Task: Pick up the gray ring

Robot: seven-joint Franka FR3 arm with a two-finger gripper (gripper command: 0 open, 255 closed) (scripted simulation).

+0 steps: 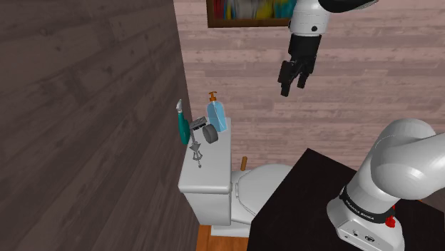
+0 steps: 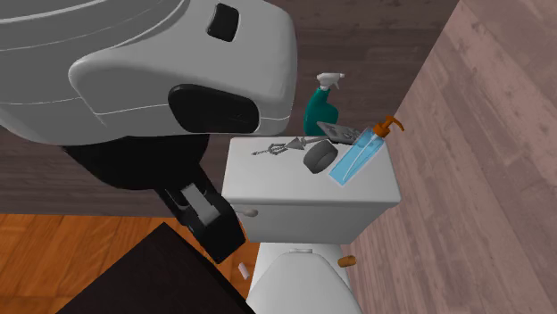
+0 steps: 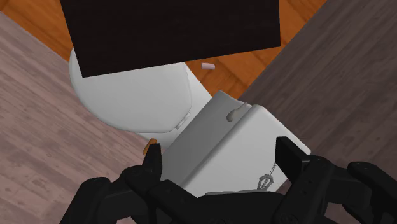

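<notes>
The gray ring [image 1: 210, 133] [image 2: 320, 157] stands on edge on the white toilet tank lid [image 1: 207, 175] [image 2: 268, 183] [image 3: 235, 143], near a blue soap dispenser [image 1: 217, 115] [image 2: 360, 154]. My gripper [image 1: 293, 85] [image 2: 219, 236] [image 3: 221, 162] hangs high in the air, well above the toilet and to the shoulder view's right of the ring. Its fingers stand apart, open, with nothing between them. In the wrist view the tank lid lies between and beyond the fingers.
On the lid with the ring are a teal spray bottle [image 1: 182, 123] [image 2: 320, 108], a metal tool [image 1: 197, 151] [image 2: 280, 148] [image 3: 266, 181] and a flat grey item [image 2: 336, 134]. Dark wood wall beside the tank, toilet seat [image 1: 260, 185] [image 3: 133, 89] below, black stand [image 1: 314, 207] [image 3: 172, 28] near.
</notes>
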